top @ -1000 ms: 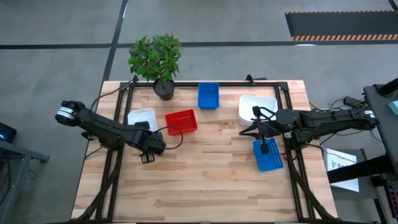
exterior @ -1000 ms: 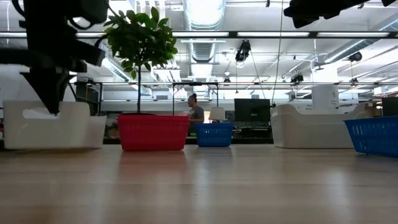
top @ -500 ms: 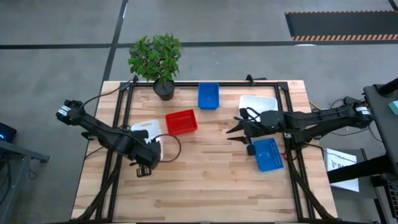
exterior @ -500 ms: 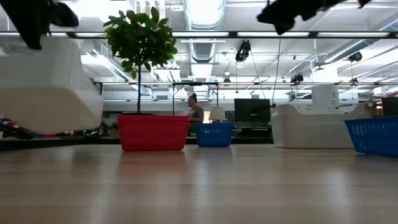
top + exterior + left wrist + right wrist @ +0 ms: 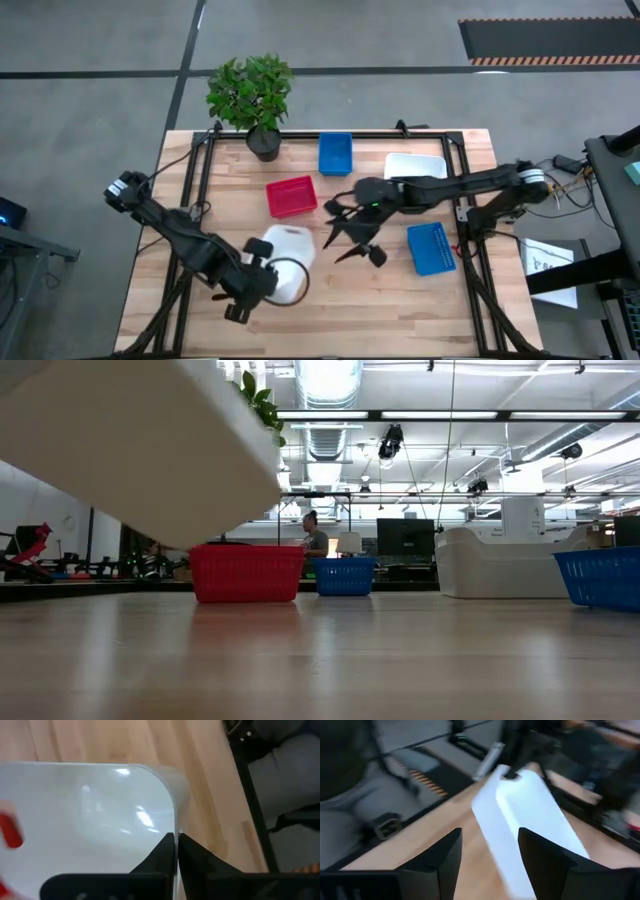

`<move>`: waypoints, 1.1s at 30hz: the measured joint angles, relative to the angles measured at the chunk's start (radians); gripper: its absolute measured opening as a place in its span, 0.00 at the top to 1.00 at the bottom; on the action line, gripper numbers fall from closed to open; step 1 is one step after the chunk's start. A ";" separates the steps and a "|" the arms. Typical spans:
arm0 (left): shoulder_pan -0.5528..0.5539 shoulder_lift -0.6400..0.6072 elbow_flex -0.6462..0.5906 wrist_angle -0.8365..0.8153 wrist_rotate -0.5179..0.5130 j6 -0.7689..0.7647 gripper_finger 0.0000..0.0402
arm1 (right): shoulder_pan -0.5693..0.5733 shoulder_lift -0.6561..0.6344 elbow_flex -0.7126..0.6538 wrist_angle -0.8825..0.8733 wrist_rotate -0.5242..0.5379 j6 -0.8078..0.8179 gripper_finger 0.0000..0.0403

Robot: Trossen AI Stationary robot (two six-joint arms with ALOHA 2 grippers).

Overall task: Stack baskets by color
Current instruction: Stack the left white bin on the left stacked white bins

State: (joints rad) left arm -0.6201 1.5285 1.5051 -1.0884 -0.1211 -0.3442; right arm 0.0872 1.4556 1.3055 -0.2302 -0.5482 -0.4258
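Observation:
My left gripper (image 5: 264, 273) is shut on a white basket (image 5: 286, 260) and holds it above the table's near middle; in the low view this basket (image 5: 130, 450) hangs tilted and fills the upper left. My right gripper (image 5: 339, 231) stands open over the table's middle, just right of that basket and touching nothing. A red basket (image 5: 291, 195), a blue basket (image 5: 335, 153) and a second white basket (image 5: 415, 166) rest on their bottoms toward the far side. Another blue basket (image 5: 431, 248) rests at the right. My left gripper pinches the white basket's side wall (image 5: 174, 827) near a rounded corner, one finger (image 5: 161, 856) inside the basket and the other outside. The fingers slant down onto the rim from above. The basket is lifted clear of the table and hangs tilted.
A potted green plant (image 5: 252, 95) stands at the far edge, left of the middle. A black frame (image 5: 190, 180) runs along the table's left, far and right sides. Bare wood (image 5: 380, 310) lies across the near half.
My left gripper has lifted the white basket off the table's left side and carried it up and toward the near middle, tipping it. My right gripper has opened above the blue basket at the right, left it lying there, and swung toward the table's middle.

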 joint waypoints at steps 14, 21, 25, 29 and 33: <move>0.000 0.053 -0.017 0.173 -0.059 0.302 1.00 | 0.002 0.333 0.310 -0.281 -0.139 -0.088 0.56; 0.010 0.054 -0.024 0.173 -0.162 0.309 1.00 | 0.008 0.379 0.345 -0.299 -0.122 -0.063 0.56; 0.010 0.054 -0.025 0.172 -0.168 0.351 1.00 | 0.012 0.378 0.340 -0.320 -0.040 -0.065 0.56; 0.013 0.054 -0.025 0.172 -0.168 0.360 1.00 | 0.013 0.374 0.337 -0.350 -0.021 -0.081 0.56; 0.017 0.054 -0.025 0.172 -0.169 0.394 1.00 | 0.021 0.373 0.337 -0.371 -0.019 -0.108 0.60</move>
State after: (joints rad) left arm -0.6033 1.5829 1.4799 -0.9162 -0.2897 0.0496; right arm 0.1079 1.8282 1.6428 -0.6011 -0.5670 -0.5334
